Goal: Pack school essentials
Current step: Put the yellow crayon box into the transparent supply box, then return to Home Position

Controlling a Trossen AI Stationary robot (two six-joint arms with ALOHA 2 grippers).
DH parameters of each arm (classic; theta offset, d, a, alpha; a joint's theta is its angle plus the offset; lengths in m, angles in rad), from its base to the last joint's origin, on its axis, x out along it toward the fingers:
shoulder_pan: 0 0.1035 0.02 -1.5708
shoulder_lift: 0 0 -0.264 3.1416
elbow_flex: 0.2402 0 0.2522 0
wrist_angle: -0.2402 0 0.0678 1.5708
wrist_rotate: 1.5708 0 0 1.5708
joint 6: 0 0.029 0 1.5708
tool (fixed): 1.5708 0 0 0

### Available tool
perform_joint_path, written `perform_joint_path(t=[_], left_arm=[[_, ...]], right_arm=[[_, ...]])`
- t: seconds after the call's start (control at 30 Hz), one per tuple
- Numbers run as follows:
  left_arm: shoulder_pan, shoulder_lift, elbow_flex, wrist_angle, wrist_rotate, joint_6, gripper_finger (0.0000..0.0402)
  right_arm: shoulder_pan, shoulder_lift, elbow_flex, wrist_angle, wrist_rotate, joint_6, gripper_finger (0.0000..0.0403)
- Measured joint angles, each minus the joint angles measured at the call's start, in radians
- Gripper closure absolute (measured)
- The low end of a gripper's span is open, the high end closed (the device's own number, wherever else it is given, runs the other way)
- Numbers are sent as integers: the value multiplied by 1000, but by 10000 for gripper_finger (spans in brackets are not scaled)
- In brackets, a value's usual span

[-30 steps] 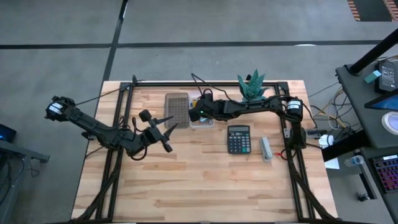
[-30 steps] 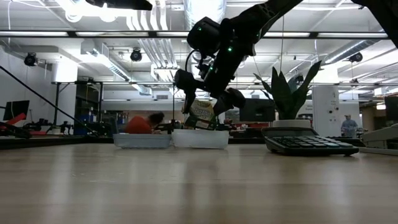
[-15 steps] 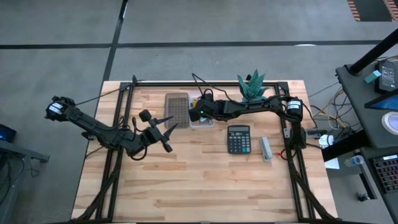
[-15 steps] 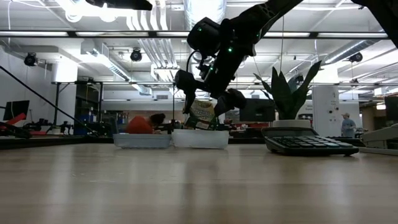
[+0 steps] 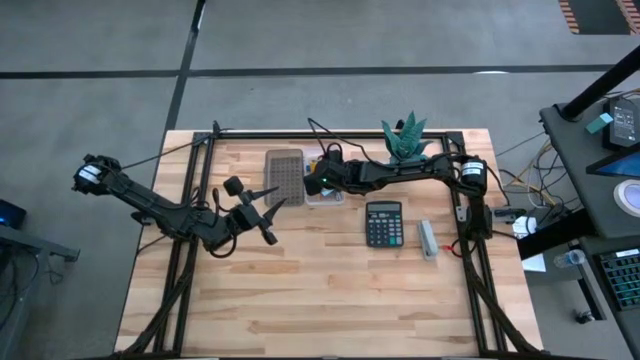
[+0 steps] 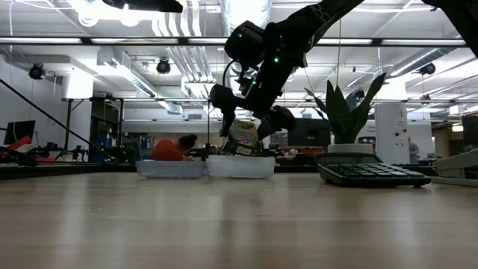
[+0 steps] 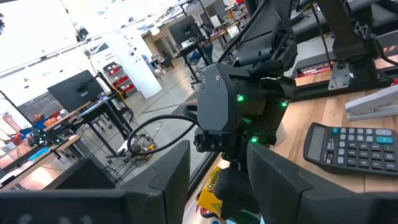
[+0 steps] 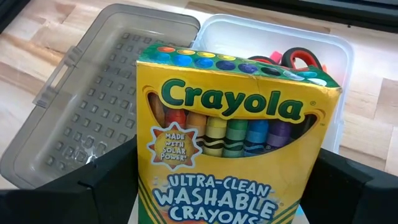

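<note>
The right gripper [image 6: 250, 119], upper centre of the low view, grasps the crayon box [image 6: 244, 137] between its two fingers and holds it upright over the white box [image 6: 240, 166], which sits on the worktop [image 5: 330, 285] beside its grey lid [image 5: 284, 175]. The main risk, as I judge it, is in the lowering: the white box already holds red-handled scissors [image 8: 297, 59], so the tall crayon box could land on them, tip, or jam against the rim and push the light container along the wood. Letting go too high could drop it on edge and let it fall outside. A tall box left standing might also keep the lid from closing. The left gripper [image 5: 262, 215], left of centre in the overhead view, hangs released and empty, well clear of the work. The right wrist view alone shows the contents of the white box and the printed front of the crayon box filling the centre of the frame; the low view alone shows the crayon box reaching down to the container rim. The overhead view places the calculator [image 5: 384, 223], stapler [image 5: 428, 239] and plant [image 5: 404, 137] at centre right, none of them in the way.
</note>
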Motion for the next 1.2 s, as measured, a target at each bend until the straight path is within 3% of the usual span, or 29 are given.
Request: perform_joint_path(t=[0.77,1.2], left_arm=[[0,0,1,-1,0,0,261],[0,0,0,0,0,0,261]], right_arm=[[0,0,-6,-17,44,14,64],[0,0,-6,-16,43,7,16]])
